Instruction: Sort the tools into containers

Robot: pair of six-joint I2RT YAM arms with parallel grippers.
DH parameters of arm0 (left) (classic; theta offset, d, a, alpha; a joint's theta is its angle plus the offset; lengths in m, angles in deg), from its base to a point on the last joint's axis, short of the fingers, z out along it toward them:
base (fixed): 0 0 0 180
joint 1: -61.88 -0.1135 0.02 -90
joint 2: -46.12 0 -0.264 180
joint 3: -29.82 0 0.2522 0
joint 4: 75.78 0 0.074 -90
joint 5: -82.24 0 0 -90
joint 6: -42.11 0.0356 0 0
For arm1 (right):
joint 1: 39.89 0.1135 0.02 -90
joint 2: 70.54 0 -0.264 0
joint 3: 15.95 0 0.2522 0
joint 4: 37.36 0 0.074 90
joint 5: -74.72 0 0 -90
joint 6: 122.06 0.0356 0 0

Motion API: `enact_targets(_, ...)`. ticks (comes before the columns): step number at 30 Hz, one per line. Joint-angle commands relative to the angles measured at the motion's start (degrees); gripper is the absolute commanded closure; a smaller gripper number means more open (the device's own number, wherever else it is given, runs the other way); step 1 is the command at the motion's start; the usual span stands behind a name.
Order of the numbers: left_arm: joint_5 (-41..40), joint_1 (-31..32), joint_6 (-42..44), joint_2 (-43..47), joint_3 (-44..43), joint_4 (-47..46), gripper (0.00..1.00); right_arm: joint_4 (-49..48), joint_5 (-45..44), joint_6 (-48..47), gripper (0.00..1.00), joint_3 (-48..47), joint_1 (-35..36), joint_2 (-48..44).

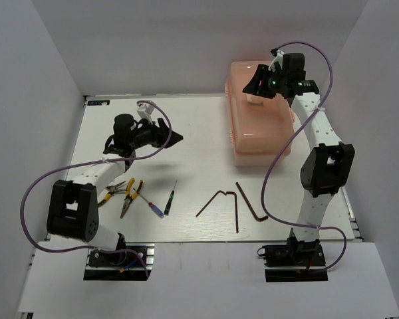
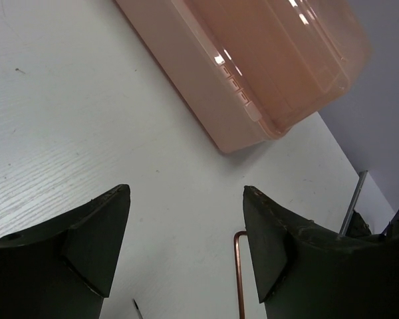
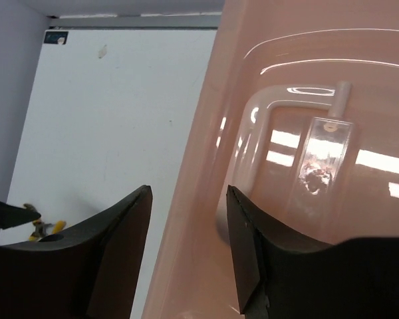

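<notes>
Toolbox (image 1: pixel 259 143): salmon-pink, translucent, lid closed; it stands on the white table (image 1: pixel 186 119), at the far right of it.
Lid handle (image 3: pixel 272 106): it lies flat in a hollow on top of the toolbox.
Right gripper (image 1: pixel 258 86): above the far left part of the toolbox lid. In the right wrist view its fingers (image 3: pixel 120 232) stand apart, with the left edge of the lid seen below the gap. They grip nothing.
Left gripper (image 1: pixel 175 138): well to the left of the toolbox, above the table, and pointing towards it. Fingers (image 2: pixel 100 239) wide apart, nothing between them.
Hex keys (image 1: pixel 216 199): long, dark, L-shaped; they lie on the table on the near side of the toolbox, apart from it.
Green-handled screwdriver (image 1: pixel 169 201): to the left of the hex keys, farther from the toolbox.
Blue-handled screwdriver (image 1: pixel 154 207): just beside the green one, on the side away from the toolbox.
Yellow-handled pliers (image 1: pixel 130 197): farther left from the toolbox, near the screwdrivers.
Orange-handled pliers (image 1: pixel 112 193): the farthest tool from the toolbox, partly hidden under the left arm.
Inside of the toolbox: I cannot tell, the lid covers it.
</notes>
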Motion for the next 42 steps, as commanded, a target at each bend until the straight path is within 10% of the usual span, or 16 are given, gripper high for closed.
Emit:
enact_targets(1,0.8,1.4,1.0,-1.7,-3.7,0.6,0.21,-0.2,-7.7,2.1,0.45,-3.5,0.6,1.2)
enact_targets(13,-1.7,6.7,0.4,-12.8,-14.5,-1.0,0.21,4.3,-12.5,-0.4,0.46,-3.5,2.1,4.4)
enact_targets(26,-2.8,12.7,-3.4,-28.3,-39.0,-1.4,0.3,5.7,-1.7,6.1,0.7,-1.8,1.5,5.3)
enact_targets(42,-0.6,18.6,-1.3,-38.5,-59.4,6.4,0.24,1.8,6.6,12.3,0.73,-1.7,0.0,2.4)
